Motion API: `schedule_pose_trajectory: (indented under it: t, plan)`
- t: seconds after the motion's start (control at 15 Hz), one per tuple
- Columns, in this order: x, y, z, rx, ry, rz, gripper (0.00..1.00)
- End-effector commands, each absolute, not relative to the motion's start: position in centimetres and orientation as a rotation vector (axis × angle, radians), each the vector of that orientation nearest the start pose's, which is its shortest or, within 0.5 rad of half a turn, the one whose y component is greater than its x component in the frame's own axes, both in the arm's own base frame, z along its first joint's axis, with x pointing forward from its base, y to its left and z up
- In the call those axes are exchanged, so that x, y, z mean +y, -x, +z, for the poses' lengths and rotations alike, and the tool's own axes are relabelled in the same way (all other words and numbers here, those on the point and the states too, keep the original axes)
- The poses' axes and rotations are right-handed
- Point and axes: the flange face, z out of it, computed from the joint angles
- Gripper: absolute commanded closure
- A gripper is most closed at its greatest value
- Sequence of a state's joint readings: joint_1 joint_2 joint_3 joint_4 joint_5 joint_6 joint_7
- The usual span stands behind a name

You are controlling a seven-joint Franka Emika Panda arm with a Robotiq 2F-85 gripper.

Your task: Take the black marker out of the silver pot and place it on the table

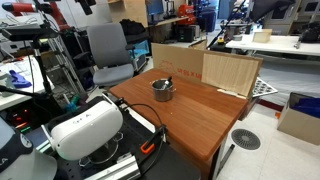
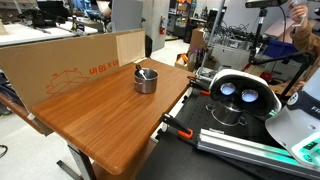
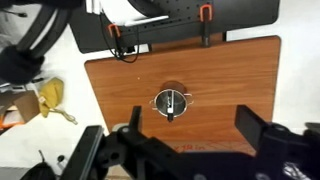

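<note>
The silver pot (image 1: 163, 90) stands on the reddish-brown table (image 1: 195, 120), toward its far edge. It shows in both exterior views (image 2: 146, 80) and in the wrist view (image 3: 172, 101). The black marker (image 3: 172, 105) lies inside the pot, leaning on the rim, with a lighter end showing. Its tip sticks up above the rim in the exterior views (image 1: 166, 83) (image 2: 142, 71). My gripper (image 3: 192, 125) is open and empty. It hangs high above the table (image 3: 240, 70), with the pot well below and between the two dark fingers.
A pale plywood board (image 1: 231, 72) and a cardboard sheet (image 2: 60, 68) stand along the table's far edge. Orange clamps (image 3: 117, 32) hold the table edge near the robot base. An office chair (image 1: 108, 52) stands behind the table.
</note>
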State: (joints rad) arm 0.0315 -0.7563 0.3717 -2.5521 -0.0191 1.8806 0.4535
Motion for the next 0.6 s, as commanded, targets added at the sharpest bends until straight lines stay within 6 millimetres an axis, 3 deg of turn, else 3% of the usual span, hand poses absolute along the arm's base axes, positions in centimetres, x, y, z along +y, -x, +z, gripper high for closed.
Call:
schedule_pose_trajectory:
  t: [0.0, 0.53]
  plan:
    - [14.0, -31.6, 49.4, 0.203, 3.362, -0.35, 0.0]
    - [12.7, -34.3, 47.2, 0.11, 3.374, -0.314, 0.0]
